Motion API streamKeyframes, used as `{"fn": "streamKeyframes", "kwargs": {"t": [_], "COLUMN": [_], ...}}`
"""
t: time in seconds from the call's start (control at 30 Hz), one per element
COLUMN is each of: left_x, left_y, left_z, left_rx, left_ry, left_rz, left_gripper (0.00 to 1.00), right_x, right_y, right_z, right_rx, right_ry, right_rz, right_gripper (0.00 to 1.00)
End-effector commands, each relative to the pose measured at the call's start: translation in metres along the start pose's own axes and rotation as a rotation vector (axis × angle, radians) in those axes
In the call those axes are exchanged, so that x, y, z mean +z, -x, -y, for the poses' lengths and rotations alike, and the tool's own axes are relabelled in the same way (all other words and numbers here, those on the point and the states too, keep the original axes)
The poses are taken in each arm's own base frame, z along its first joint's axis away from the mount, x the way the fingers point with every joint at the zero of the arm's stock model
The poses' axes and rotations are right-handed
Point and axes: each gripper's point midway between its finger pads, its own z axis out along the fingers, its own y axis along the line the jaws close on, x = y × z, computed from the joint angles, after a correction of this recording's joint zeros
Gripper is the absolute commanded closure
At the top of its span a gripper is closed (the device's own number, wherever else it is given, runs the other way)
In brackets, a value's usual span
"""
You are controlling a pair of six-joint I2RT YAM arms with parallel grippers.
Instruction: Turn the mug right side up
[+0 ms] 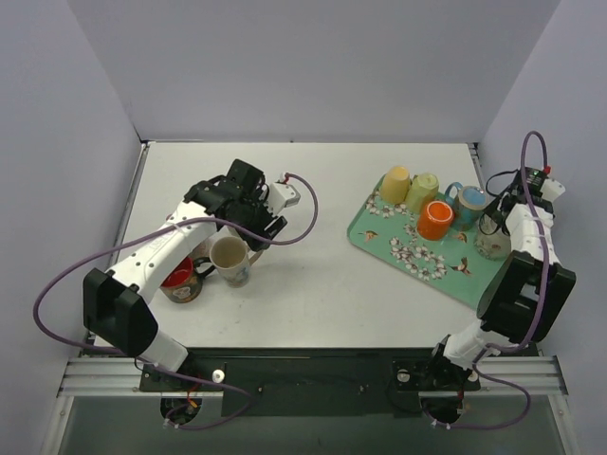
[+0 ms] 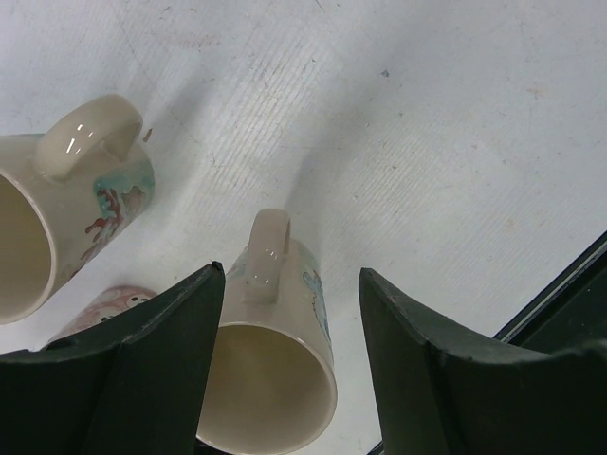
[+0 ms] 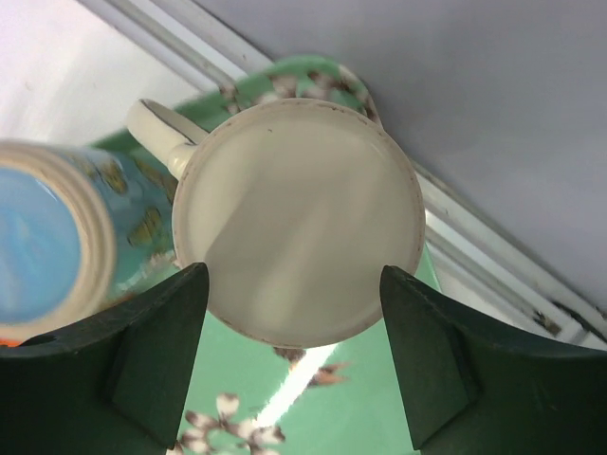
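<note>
Cream mug (image 2: 270, 379) between the parted fingers (image 2: 161, 379) of my left hand (image 2: 289, 275) looks upright; my right hand (image 3: 294, 270) grips a base-up mug (image 3: 299, 218) over the tray (image 3: 228, 379).

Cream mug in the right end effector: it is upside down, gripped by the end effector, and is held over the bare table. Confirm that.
Wrong in one respect: the cream mug is held over the green tray, not the bare table, as the right wrist view shows. It is upside down, and the right end effector is closed on it.
</note>
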Motion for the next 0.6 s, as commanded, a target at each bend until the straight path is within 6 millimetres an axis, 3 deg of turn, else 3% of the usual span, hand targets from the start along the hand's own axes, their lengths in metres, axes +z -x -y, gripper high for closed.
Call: {"fn": "streamKeyframes", "kwargs": {"t": [0.0,0.13,0.17,0.3,0.4,0.47,0.57], "left_x": [-0.024,-0.029,-0.031,-0.036,-0.038,-0.038,-0.04], "left_y": [0.017,0.018,0.019,0.022,0.024,0.024,0.025], "left_z": [-0.003,-0.006,-0.005,-0.007,-0.007,-0.008,-0.007], "left_rx": [0.024,0.024,0.025,0.021,0.023,0.021,0.019], "left_ry": [0.018,0.021,0.018,0.018,0.009,0.009,0.01], "left_rz": [0.087,0.093,0.102,0.115,0.128,0.13,0.142], "left_gripper": [0.31,0.31,0.31,0.31,0.31,0.31,0.31], "right_x": [-0.023,-0.038,-0.041,-0.066,-0.092,-0.108,-0.131], "right_y": [-0.062,-0.083,-0.095,-0.118,-0.123,-0.114,-0.084], "right_z": [0.028,0.028,0.024,0.01,0.006,0.006,-0.004], "right_rx": [-0.051,-0.057,-0.064,-0.128,-0.232,-0.283,-0.336], "right_ry": [-0.057,-0.022,0.004,0.087,0.115,0.131,0.182], "right_rz": [-0.168,-0.19,-0.215,-0.227,-0.233,-0.219,-0.168], "right_gripper": [0.31,0.31,0.32,0.32,0.31,0.31,0.27]}}
